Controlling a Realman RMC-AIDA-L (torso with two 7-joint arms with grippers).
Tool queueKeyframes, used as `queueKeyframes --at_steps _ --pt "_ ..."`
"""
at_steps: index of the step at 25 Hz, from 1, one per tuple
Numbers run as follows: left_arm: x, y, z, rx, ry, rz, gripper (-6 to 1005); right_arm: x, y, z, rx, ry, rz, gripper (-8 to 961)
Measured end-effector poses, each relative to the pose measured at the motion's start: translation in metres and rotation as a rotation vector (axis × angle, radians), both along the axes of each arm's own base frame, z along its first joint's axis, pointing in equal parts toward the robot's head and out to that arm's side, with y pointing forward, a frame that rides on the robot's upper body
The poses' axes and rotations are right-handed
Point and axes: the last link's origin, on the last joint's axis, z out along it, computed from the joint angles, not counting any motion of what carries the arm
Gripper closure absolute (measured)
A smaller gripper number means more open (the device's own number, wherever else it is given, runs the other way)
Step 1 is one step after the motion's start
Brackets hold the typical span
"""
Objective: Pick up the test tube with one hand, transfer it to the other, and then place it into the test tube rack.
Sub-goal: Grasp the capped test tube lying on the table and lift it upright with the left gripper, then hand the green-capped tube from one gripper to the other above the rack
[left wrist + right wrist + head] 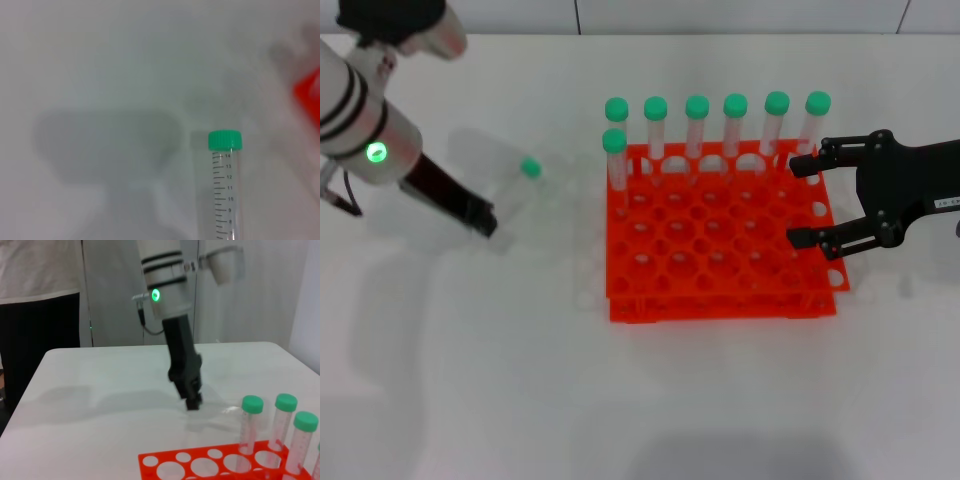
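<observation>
The test tube (516,184), clear with a green cap, lies slanted low over the white table left of the orange-red rack (720,300). My left gripper (483,218) is shut on its bottom end. The left wrist view shows the tube (225,185) with its cap pointing away, and a corner of the rack (307,95). The right wrist view shows the left gripper (192,401) close to the table. My right gripper (802,200) is open and empty at the rack's right edge. Several green-capped tubes (735,125) stand in the rack's back row.
One more capped tube (614,160) stands at the rack's left, one row forward. In the right wrist view the rack (200,465) is near, and a person (40,315) stands beyond the table's far edge behind the left arm.
</observation>
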Motion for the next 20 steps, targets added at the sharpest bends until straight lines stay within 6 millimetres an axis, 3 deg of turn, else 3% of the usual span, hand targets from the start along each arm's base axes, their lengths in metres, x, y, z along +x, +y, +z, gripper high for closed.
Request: queueKeyframes --at_steps 5,9,15,20 --pt "0.026 0.007 0.028 0.134 -0.045 -0.130 814 0.001 0.000 0.001 0.001 0.001 -0.006 113" --pt "0.041 0.013 0.039 0.239 -0.113 -0.274 814 0.001 0.000 0.001 0.003 0.006 -0.007 113" --pt "0.052 0.017 0.036 0.295 -0.256 -0.497 813 0.000 0.000 0.000 0.005 0.015 -0.008 113" --pt "0.057 0.016 0.021 0.281 -0.423 -0.617 813 -0.001 -0.001 -0.001 0.004 0.018 -0.006 113"
